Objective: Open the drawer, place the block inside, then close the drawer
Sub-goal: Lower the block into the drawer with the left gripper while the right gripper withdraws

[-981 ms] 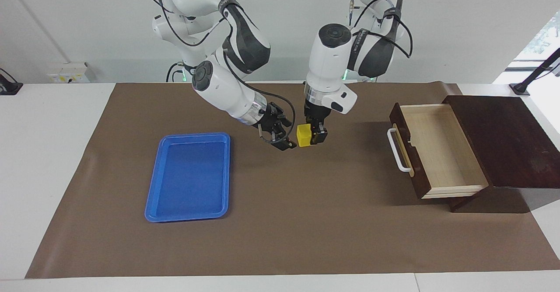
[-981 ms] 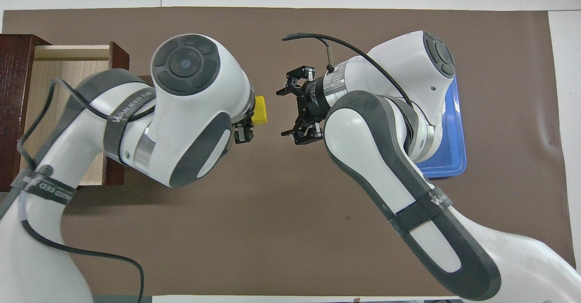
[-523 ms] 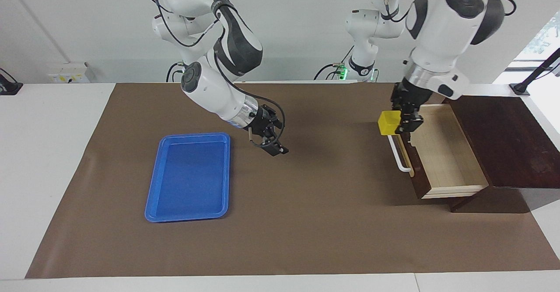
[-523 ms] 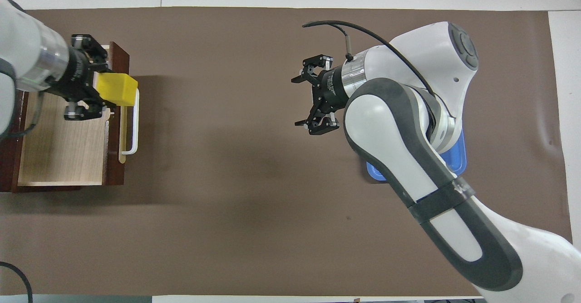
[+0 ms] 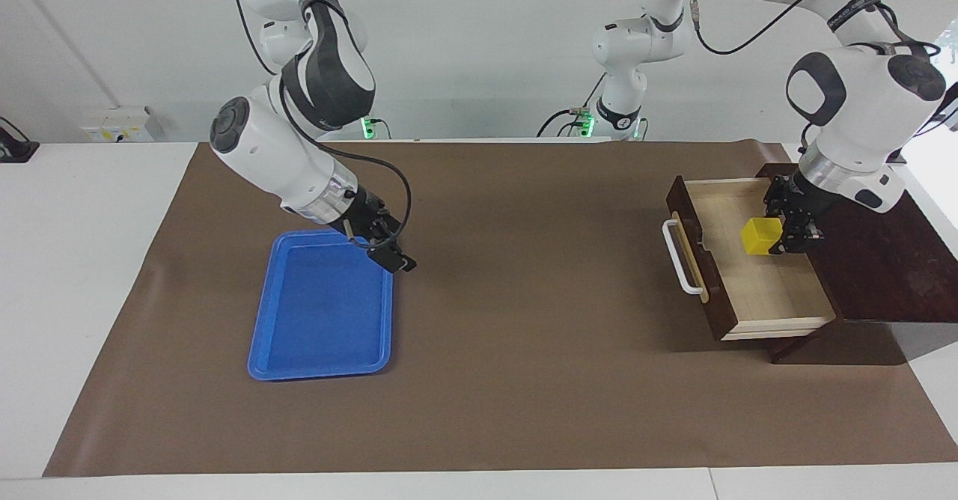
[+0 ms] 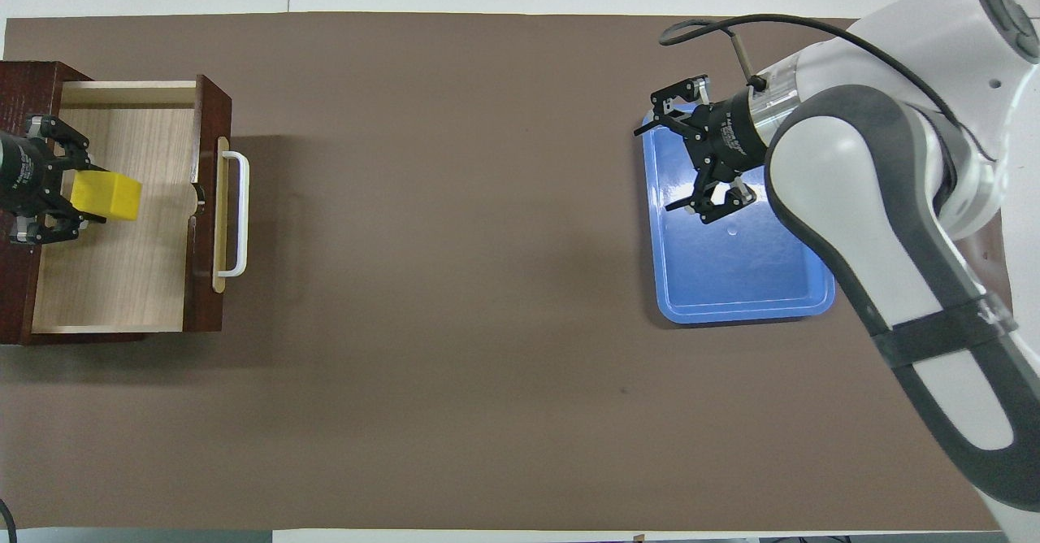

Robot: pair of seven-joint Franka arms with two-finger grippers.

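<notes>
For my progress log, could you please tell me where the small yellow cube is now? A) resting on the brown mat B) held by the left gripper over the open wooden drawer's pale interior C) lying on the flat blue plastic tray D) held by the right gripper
B: the left gripper clamps the small yellow cube above the open wooden drawer.

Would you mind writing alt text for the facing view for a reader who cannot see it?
The left gripper holds the yellow block over the open drawer of a dark wooden box. The right gripper, open, hangs over the blue tray, at the right arm's end of the brown mat.
</notes>
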